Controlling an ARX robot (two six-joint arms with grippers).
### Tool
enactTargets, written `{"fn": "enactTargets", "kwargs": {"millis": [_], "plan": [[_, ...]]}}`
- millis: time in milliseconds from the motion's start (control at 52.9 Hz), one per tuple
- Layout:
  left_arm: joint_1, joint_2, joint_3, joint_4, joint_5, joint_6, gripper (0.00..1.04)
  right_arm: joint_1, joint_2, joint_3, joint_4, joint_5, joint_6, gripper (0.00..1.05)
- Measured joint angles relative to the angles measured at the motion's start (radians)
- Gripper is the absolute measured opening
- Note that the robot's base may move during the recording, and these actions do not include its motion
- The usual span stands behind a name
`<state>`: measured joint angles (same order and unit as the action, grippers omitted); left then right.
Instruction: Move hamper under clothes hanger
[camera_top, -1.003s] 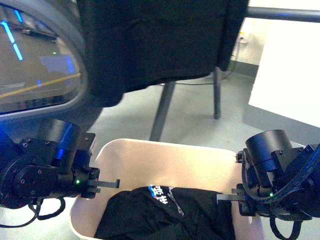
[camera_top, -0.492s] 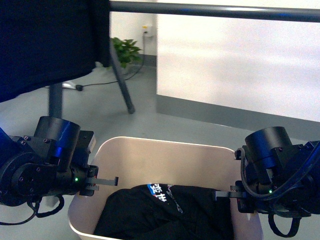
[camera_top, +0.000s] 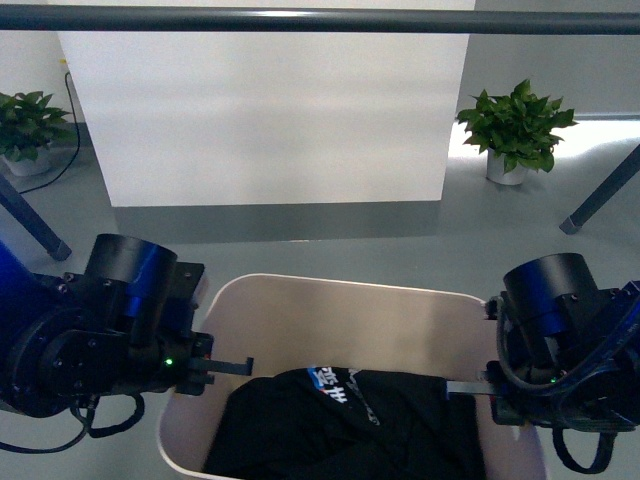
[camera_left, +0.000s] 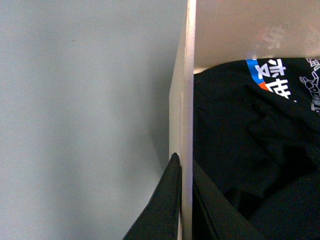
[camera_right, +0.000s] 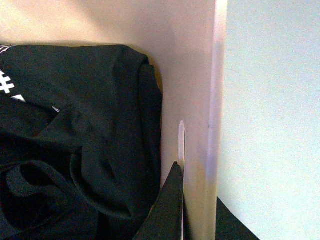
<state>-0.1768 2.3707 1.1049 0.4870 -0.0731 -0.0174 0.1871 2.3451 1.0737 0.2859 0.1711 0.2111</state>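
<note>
Hamper (camera_top: 340, 315): seen at 6 o'clock, filled with black clothing (camera_top: 340, 430).
Hanger bar (camera_top: 320, 19): seen at 12 o'clock.
Left gripper (camera_left: 184, 167): clamped on the Hamper wall.
Right gripper (camera_right: 197, 192): clamped likewise.

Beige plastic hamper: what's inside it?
A crumpled black garment with blue-and-white print lies in the beige plastic hamper, covering its floor. Anything underneath the cloth is hidden.

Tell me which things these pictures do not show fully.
Front view: the near end of the hamper is cut off by the lower edge; the black garment hides its floor.
Front view: the legs of the clothes hanger run out at both side edges.
Left wrist view: the picture's edge cuts the garment's print.
</note>
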Motion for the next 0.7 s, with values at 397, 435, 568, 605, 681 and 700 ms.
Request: {"fn": "enactTargets", "kwargs": {"millis": [397,435,568,605,681,700], "plan": [[0.014,0.000,0.000,0.000,-0.009,0.000,0.04,0.015,0.000,-0.002,-0.001,-0.010,0.000,0.02],[0.008,0.000,-0.001,0.000,0.002,0.000,0.04,0.007,0.000,-0.002,-0.001,0.000,0.000,0.02],[0.026,0.000,-0.002,0.000,-0.023,0.000,0.04,0.025,0.000,0.005,0.000,-0.022,0.000,0.02],[0.038,0.000,-0.002,0.000,-0.031,0.000,0.04,0.037,0.000,0.005,0.000,-0.034,0.000,0.02],[0.044,0.000,-0.002,0.000,-0.034,0.000,0.04,0.048,0.000,0.005,0.000,-0.041,0.000,0.02],[0.044,0.000,-0.002,0.000,-0.032,0.000,0.04,0.048,0.000,0.005,0.000,-0.039,0.000,0.02]]}}
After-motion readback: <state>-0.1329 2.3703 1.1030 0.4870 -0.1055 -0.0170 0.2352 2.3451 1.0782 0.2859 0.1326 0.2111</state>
